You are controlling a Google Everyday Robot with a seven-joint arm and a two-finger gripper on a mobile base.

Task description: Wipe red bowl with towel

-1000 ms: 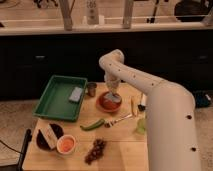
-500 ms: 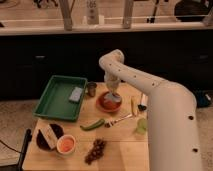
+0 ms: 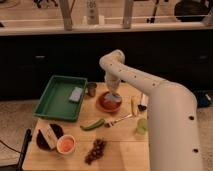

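Observation:
The red bowl (image 3: 106, 104) sits on the wooden table (image 3: 122, 145), right of the green tray. A grey-blue towel (image 3: 113, 97) lies bunched inside the bowl. My gripper (image 3: 112, 92) reaches down from the white arm (image 3: 150, 90) straight onto the towel, over the middle of the bowl. The towel hides the gripper's tip.
A green tray (image 3: 50, 102) holding a grey sponge (image 3: 76, 94) stands at left, with a small metal cup (image 3: 91, 89) beside the bowl. A green pepper (image 3: 92, 124), a fork (image 3: 117, 120), a green cup (image 3: 142, 125), grapes (image 3: 96, 150), an orange bowl (image 3: 66, 144) and a dark plate (image 3: 47, 136) lie nearer.

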